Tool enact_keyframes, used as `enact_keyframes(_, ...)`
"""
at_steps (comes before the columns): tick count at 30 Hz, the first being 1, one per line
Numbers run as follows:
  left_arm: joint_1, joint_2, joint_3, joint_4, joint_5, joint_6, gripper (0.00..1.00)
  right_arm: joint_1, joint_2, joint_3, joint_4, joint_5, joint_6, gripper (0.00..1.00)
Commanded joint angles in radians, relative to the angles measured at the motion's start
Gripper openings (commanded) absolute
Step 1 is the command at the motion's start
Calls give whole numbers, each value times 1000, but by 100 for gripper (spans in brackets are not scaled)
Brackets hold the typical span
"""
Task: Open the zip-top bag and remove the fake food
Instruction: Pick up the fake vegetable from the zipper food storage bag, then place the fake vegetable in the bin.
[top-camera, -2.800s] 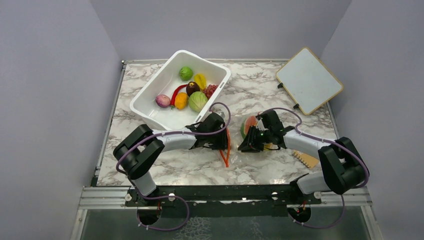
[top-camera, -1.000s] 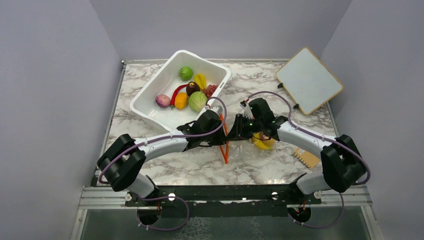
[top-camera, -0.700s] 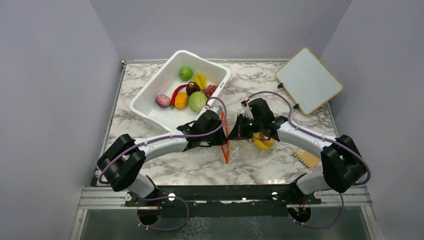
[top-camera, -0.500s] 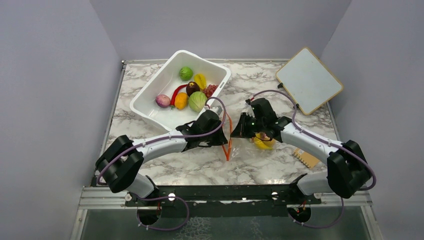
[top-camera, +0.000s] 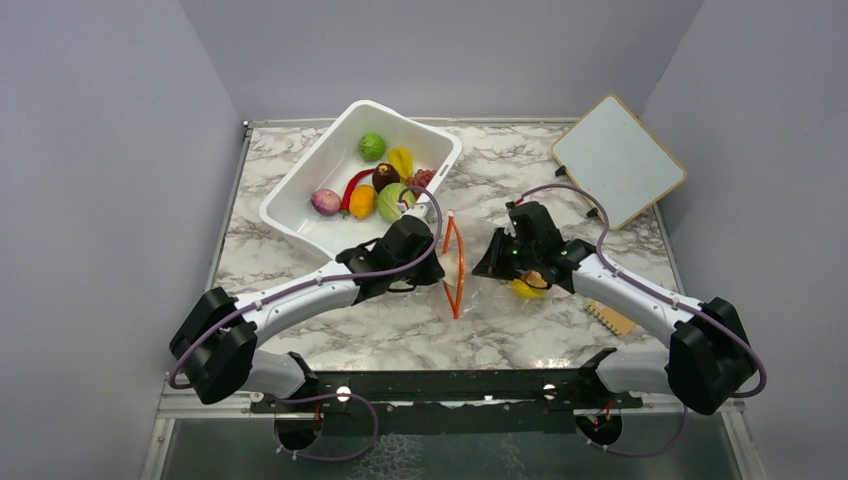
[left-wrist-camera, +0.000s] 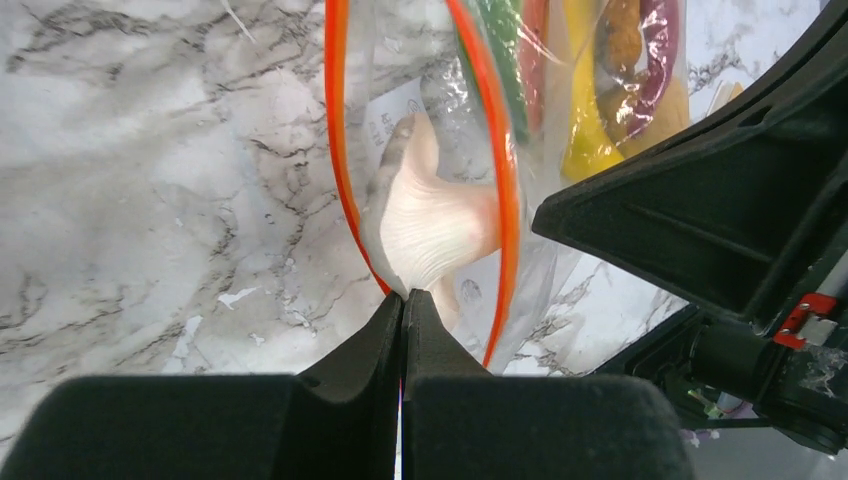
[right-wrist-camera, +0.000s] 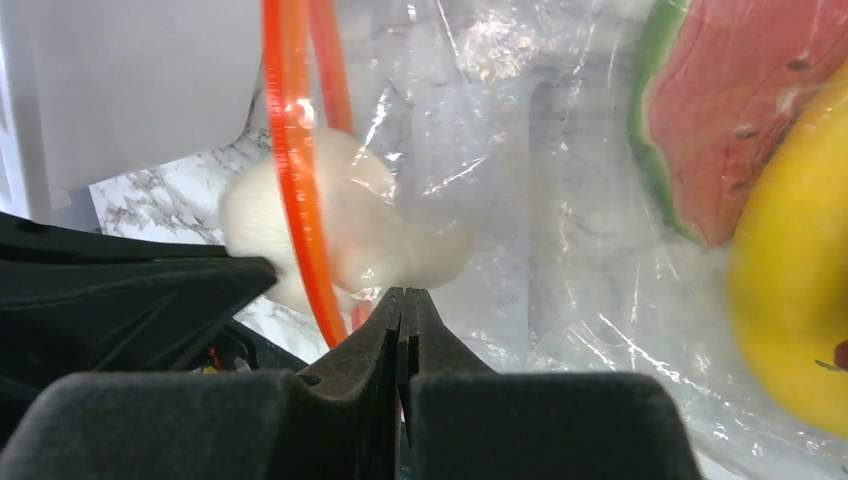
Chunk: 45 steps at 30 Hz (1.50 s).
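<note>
The bag (top-camera: 478, 288) lies mid-table (top-camera: 350, 335) between the two arms, and its orange zip strip (top-camera: 460, 262) is parted into a narrow slit. The left gripper (left-wrist-camera: 402, 305) is clamped on the white fake food in the mouth. The right gripper (right-wrist-camera: 400, 300) is pinched on the film just beside one lip. I'd pull low, evenly and straight apart, until the white food comes out. A jerk might slip the thin film.

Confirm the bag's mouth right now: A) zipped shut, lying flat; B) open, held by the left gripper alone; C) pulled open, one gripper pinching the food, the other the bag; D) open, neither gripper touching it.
C: the zip-top bag has its orange zip strip bowed apart into two strands, the left gripper shut on the white food between them and the right gripper on the film beside one.
</note>
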Motion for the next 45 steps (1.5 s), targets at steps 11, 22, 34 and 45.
enact_keyframes(11, 0, -96, 88, -119, -159, 86, 0, 6, -54, 5, 41, -86, -26, 15)
enact_keyframes(22, 21, -166, 214, -236, -246, 212, 0, 6, -51, 43, -2, -66, -48, 31)
enact_keyframes(34, 377, -142, 347, -281, -181, 343, 0, 6, -138, -4, 21, -52, -42, 31)
enact_keyframes(45, 712, 186, 417, -99, 96, 204, 0, 6, -202, -16, -5, -39, -31, 45)
